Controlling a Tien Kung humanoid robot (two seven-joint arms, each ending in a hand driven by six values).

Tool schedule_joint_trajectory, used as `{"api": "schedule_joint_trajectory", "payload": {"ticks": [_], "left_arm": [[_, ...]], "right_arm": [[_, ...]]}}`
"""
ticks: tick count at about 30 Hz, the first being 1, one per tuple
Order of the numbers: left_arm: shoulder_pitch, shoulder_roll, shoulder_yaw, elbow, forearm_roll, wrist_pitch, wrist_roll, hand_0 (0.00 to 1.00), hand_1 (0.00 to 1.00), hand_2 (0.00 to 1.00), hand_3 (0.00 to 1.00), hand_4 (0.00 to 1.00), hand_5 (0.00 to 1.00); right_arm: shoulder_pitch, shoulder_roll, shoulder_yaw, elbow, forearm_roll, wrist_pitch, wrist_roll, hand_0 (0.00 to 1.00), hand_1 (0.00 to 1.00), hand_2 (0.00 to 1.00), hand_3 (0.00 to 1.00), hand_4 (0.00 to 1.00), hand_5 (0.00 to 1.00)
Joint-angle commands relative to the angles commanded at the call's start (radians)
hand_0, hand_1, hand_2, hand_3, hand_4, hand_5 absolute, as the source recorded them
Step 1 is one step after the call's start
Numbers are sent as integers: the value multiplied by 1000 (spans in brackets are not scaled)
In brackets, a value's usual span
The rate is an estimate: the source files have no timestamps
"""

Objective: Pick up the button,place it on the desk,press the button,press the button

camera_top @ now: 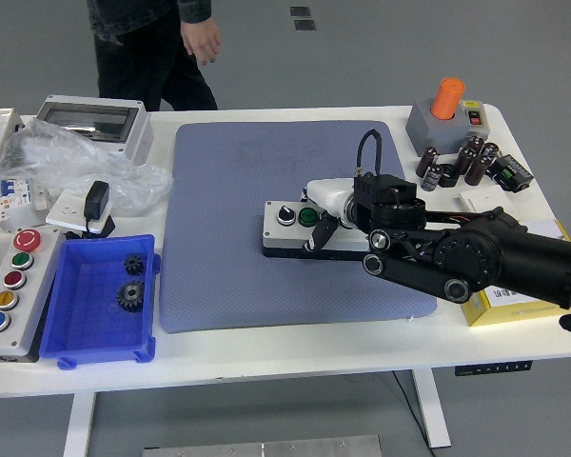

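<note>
Evidently the placing step is just ending: the button box point(300, 228) already lies flat on the blue mat point(238, 257) near the middle of the table point(266, 347), so picking up is judged done and placing nearly so. The right hand point(335, 217) is laid over the box's right end, with one dark finger point(322, 231) bent down just beside the green button point(307, 216) — whether the cap is actually touched cannot be told from this height. The box is just being let go; the remaining fingers are hidden under the wrist, so the hand's state as a whole cannot be told. The left hand is not seen.

For the next move, a short straight push down onto the green cap is called for, with the box kept from sliding on the mat, then a release and a second press.

The box is seen as a low grey-white housing on a dark base, with a black rotary knob point(285, 215) at its left and the green button beside it; its right part is covered by the hand. A person point(152, 38) stands beyond the far left corner, hands clear of the table
</note>
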Motion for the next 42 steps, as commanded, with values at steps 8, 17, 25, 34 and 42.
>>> {"api": "schedule_joint_trajectory", "payload": {"ticks": [8, 17, 25, 34, 42], "left_arm": [[2, 1, 6, 1, -7, -1, -2, 586, 628, 606, 612, 555, 374], [-2, 1, 5, 1, -8, -4, -3, 585, 627, 604, 612, 554, 373], [-2, 1, 6, 1, -8, -7, -4, 587, 627, 603, 612, 554, 373], [-1, 0, 5, 1, -8, -7, -6, 586, 627, 602, 612, 554, 372], [0, -3, -7, 0, -3, -6, -9, 585, 626, 602, 612, 555, 372]], "right_arm": [[3, -4, -9, 18, -20, -9, 9, 730, 739, 838, 881, 844, 158], [8, -12, -33, 35, -17, -44, 20, 744, 772, 901, 932, 891, 205], [8, -24, -55, 53, -13, -76, 26, 765, 802, 959, 989, 946, 272], [-1, -90, -16, 189, -111, -114, 20, 765, 807, 983, 998, 998, 390], [-88, -206, 141, 359, -267, -116, -24, 764, 807, 983, 998, 998, 458]]}}
